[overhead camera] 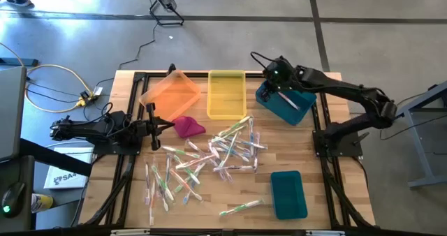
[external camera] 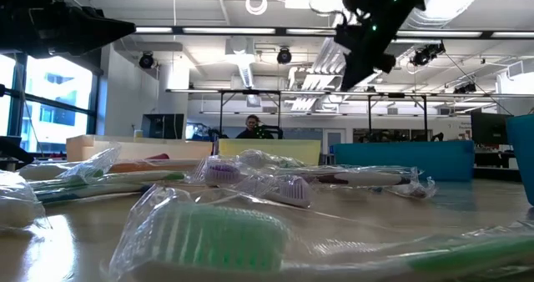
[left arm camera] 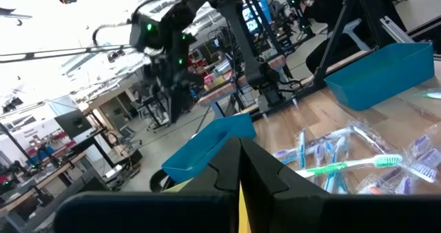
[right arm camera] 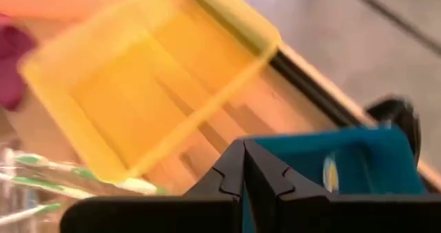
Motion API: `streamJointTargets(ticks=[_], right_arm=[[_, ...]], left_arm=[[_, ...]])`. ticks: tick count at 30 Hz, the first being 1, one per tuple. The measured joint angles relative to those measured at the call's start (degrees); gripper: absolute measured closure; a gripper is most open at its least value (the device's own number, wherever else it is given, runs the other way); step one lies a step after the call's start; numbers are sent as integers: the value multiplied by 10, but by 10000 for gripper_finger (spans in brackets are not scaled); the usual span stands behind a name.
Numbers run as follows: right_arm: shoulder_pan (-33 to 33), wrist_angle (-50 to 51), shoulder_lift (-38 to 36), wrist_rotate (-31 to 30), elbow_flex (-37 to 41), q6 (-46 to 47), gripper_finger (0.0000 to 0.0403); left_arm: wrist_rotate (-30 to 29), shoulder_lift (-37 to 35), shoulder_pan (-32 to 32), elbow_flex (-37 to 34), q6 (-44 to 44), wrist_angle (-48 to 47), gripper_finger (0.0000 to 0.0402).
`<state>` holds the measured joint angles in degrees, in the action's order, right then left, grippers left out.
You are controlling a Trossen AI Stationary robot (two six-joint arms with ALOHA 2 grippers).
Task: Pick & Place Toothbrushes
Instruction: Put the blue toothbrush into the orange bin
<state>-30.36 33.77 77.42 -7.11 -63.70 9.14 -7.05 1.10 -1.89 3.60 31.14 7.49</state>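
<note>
We are hovering the right gripper (overhead camera: 282, 84) above the far teal bin (overhead camera: 286, 102), jaws pressed together with nothing visible between them; in the right wrist view the two dark fingers (right arm camera: 233, 169) meet edge to edge, with the teal bin just past their tips and the yellow bin (right arm camera: 145, 88) farther ahead. A wrapped toothbrush (overhead camera: 288, 100) is lying inside that bin, directly under the jaws, so we judge that we are sitting between a finished drop and the next pick.

The left gripper (overhead camera: 155, 126) is waiting high over the surface (overhead camera: 321, 194), jaws also pressed together and empty, with the magenta cloth lump (overhead camera: 188, 126) just beyond its tips and the orange bin (overhead camera: 170, 91) a little further off.

Most of the toothbrushes (overhead camera: 223, 149) are lying scattered on the surface, well apart from the right jaws and back toward the near edge, with a single one resting beside the near teal bin (overhead camera: 288, 194).

The next move, as we see it, calls for swinging the right arm back over the pile, spreading the jaws, and choosing a brush lying clear of its neighbours, since the wrappers overlap and a careless pinch may drag several.
</note>
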Motion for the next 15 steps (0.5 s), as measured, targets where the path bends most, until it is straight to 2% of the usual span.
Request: streamJointTargets(ticks=[8,15], right_arm=[[40,-12,-24,-1,0,-6,400],[98,22,-29,12,0,-4,400]], left_arm=[[-1,0,0,0,-15,-2,402],[1,0,0,0,-33,-4,402]])
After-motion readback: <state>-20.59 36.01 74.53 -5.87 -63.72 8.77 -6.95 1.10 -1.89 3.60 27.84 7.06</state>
